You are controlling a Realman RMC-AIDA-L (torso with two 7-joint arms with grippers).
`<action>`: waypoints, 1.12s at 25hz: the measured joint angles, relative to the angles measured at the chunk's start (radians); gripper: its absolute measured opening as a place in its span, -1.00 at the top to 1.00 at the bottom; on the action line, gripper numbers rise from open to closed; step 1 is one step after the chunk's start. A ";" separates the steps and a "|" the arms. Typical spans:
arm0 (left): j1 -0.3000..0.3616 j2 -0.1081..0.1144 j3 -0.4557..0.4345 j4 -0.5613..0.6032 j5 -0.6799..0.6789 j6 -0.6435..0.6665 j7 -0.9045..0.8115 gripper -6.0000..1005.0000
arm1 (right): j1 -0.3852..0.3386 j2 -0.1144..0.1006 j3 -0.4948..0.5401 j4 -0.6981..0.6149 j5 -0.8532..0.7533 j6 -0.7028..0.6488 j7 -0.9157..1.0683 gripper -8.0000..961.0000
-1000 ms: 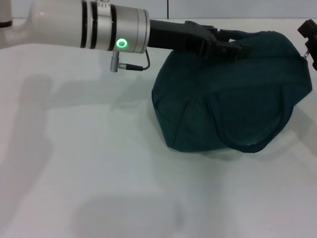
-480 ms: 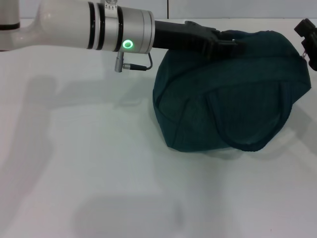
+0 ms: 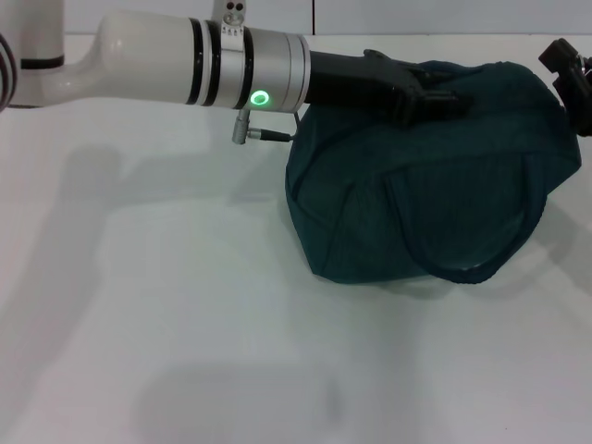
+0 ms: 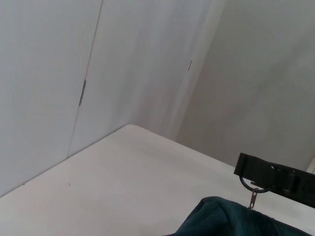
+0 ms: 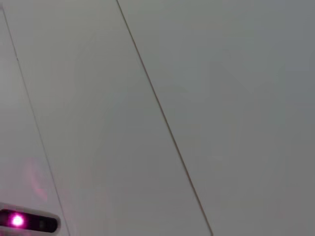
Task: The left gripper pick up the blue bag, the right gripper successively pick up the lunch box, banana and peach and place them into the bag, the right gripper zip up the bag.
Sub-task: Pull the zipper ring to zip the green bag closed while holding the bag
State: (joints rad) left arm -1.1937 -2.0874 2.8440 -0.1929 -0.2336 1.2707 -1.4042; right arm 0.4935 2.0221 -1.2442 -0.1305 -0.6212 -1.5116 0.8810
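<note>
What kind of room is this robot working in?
Probably a lab or test room: a bare white table, plain white panelled walls, and only a blue bag set out, with the left gripper at its top.

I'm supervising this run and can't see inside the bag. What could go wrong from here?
The left gripper sits at the top edge of the blue bag, so the fabric could slip or sag. The right gripper is close to the bag's far end and already holds its zipper pull.
</note>
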 joint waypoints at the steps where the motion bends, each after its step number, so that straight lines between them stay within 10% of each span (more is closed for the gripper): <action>1: 0.002 0.000 0.000 0.001 -0.001 -0.001 0.005 0.15 | -0.001 0.000 -0.001 0.000 0.000 -0.001 0.000 0.86; 28: 0.126 0.008 0.000 -0.003 -0.141 0.018 0.139 0.88 | -0.059 0.003 -0.030 0.014 0.085 0.043 0.055 0.86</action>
State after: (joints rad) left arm -1.0682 -2.0793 2.8439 -0.1962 -0.3743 1.2891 -1.2656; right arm 0.4350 2.0255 -1.2741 -0.1163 -0.5361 -1.4683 0.9358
